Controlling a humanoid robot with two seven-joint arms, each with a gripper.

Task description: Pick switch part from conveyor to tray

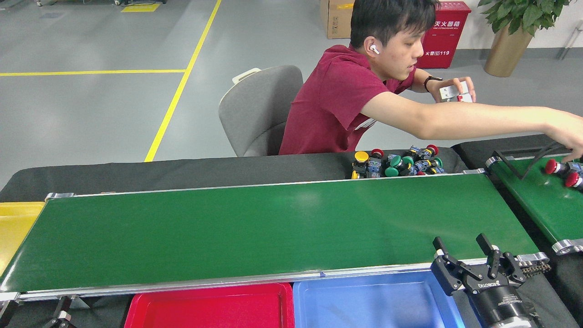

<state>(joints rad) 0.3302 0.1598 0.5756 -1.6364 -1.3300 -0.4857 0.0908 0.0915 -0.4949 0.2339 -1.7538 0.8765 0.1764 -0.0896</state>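
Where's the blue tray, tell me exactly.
In the head view the blue tray sits at the bottom edge, right of centre, beside the red tray and just below the conveyor, with the open right gripper at its right end.

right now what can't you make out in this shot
- Left gripper: head view, cut off by the bottom edge; its jaws cannot be judged.
- Person's reaching hand: cut by the right edge, so what it holds is unseen.
- Red switch parts on the smaller belt: partly cut off and slightly blurred.
- Pile of switch parts behind the conveyor: too small and overlapping to count.
- Yellow tray, red tray, blue tray: cropped by edges.
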